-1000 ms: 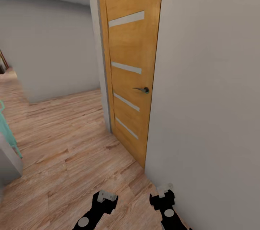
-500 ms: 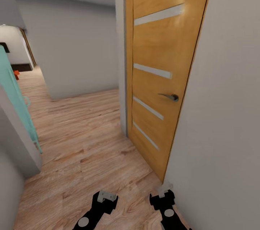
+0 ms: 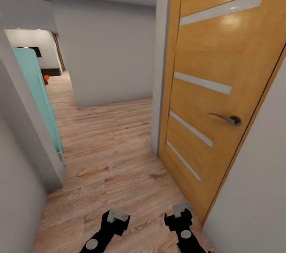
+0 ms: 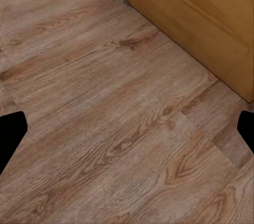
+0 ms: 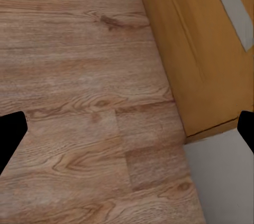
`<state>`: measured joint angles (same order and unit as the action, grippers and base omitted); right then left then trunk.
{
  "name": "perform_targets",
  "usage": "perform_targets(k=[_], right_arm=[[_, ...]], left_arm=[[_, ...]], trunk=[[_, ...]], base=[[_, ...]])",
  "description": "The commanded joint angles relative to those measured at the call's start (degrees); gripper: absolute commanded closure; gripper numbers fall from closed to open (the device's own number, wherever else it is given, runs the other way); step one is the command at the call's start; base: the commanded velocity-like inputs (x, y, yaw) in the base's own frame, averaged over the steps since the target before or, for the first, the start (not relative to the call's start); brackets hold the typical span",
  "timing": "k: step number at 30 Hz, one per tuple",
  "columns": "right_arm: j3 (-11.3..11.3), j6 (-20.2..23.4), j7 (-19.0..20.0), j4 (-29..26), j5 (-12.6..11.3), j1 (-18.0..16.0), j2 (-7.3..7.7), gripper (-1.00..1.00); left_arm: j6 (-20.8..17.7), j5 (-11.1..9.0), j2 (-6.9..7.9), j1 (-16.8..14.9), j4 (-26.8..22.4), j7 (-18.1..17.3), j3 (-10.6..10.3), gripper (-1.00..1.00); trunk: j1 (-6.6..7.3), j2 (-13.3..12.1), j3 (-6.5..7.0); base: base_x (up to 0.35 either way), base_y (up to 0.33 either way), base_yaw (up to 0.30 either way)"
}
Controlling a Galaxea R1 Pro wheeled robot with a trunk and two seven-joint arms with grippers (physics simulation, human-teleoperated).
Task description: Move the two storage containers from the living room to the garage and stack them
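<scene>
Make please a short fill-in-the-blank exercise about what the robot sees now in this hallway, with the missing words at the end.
1. The wooden door on the robot's right has a dark lever ____.
2. The floor is made of light wood ____.
3. The left end effector and the right end effector both stand ____, holding nothing.
4. The object standing at the left is coloured ____.

Missing words: handle; planks; open; turquoise

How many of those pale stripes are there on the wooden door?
4 on the wooden door: top stripe near the head, second stripe mid-height, third stripe left of the handle, fourth stripe lowest. More may lie above the picture's edge.
</scene>
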<state>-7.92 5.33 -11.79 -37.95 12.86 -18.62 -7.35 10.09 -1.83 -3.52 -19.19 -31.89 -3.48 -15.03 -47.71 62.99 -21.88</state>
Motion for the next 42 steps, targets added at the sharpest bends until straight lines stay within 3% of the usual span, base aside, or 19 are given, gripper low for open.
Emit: perform_targets(k=[1,16,42], right_arm=[[-0.17,0.56,-0.34,-0.11,0.59,-0.01,0.01,-1.00],[-0.19,0.56,-0.33,-0.11,0.54,-0.01,-0.03,-1.00],[-0.22,0.47,-0.31,-0.11,0.53,-0.01,0.05,-1.00]], left_arm=[[0.19,-0.19,0.01,-0.06,0.08,-0.12,-0.09,-1.00],[0.00,-0.11,-0.13,-0.06,0.32,-0.12,-0.13,-1.00],[-0.07,-0.11,-0.17,-0.06,0.43,-0.12,-0.18,-1.00]], trunk=[[-0.04,0.03,-0.06],[-0.04,0.03,-0.06],[-0.04,0.03,1.74]], base=[[0.321,0.132,0.277],[0.326,0.090,0.254],[0.336,0.001,0.011]])
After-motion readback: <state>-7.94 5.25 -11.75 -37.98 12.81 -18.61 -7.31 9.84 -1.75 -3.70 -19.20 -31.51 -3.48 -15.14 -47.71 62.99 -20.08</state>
